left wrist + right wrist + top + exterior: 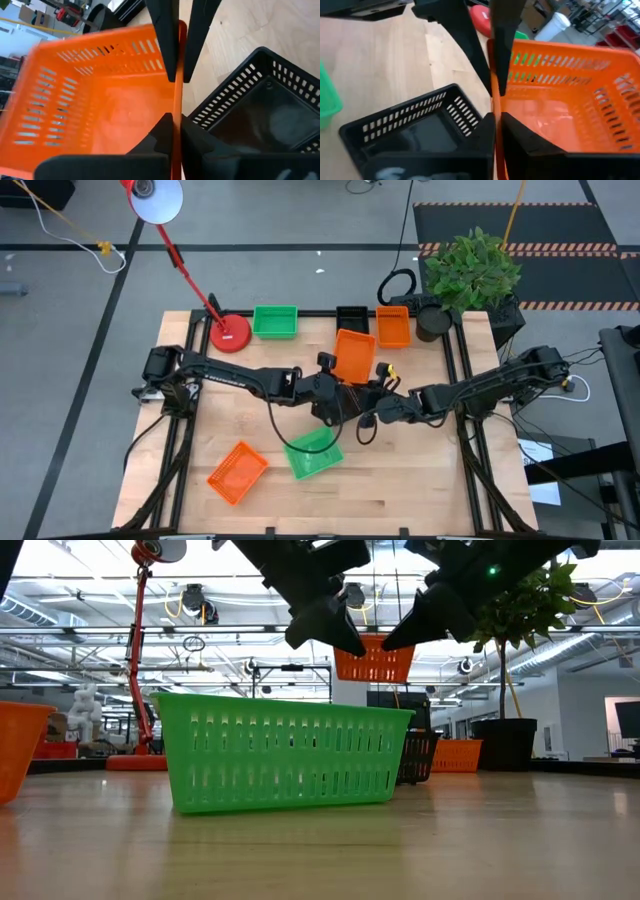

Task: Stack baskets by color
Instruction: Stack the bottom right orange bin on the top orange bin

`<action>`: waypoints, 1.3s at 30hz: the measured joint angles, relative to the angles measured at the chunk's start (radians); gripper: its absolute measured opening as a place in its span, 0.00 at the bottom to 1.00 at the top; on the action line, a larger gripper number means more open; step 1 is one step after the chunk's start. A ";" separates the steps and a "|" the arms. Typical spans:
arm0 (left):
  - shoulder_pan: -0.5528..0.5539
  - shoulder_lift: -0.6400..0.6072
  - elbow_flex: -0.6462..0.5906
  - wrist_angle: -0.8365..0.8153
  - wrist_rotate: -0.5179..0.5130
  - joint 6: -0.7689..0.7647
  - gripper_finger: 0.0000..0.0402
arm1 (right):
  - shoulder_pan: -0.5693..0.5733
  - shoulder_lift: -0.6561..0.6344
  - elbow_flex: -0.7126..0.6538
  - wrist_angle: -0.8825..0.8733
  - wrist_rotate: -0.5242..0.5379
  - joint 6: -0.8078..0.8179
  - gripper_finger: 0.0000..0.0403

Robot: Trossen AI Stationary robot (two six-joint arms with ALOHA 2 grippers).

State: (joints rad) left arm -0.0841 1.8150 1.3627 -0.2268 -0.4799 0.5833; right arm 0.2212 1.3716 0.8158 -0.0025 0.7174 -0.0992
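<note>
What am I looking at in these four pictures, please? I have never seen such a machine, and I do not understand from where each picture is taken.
It is a robot with two dark arms working at a wooden table. One picture looks straight down from above, one looks level across the table top, and two come from small cameras on the arms' wrists.

The left gripper and the right gripper meet at the middle. Both are shut on the rim of the same orange basket, held in the air.

A black basket sits just below it. On the table also lie a green basket and another orange basket near the front. At the far edge are a second green basket, a third orange basket, a red lamp base and a potted plant.
</note>
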 joint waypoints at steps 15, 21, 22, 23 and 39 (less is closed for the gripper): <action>-0.017 0.001 0.001 0.055 0.035 0.020 0.06 | -0.017 0.001 0.000 -0.019 -0.013 0.005 0.10; -0.016 0.001 0.001 0.056 0.043 0.017 0.03 | -0.017 0.002 0.000 -0.024 -0.016 0.003 0.02; -0.016 0.001 0.001 0.052 0.051 0.017 0.03 | -0.017 0.002 0.000 -0.025 -0.017 0.002 0.01; -0.016 0.001 0.001 0.048 0.061 0.013 0.04 | -0.017 0.002 0.000 -0.026 -0.019 0.002 0.02; 0.009 -0.172 0.004 -0.152 0.090 -0.256 0.47 | -0.065 -0.124 -0.002 -0.286 -0.153 -0.124 0.01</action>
State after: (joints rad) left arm -0.0751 1.6429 1.3664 -0.3788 -0.3897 0.3271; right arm 0.1564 1.2479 0.8135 -0.2884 0.5648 -0.2234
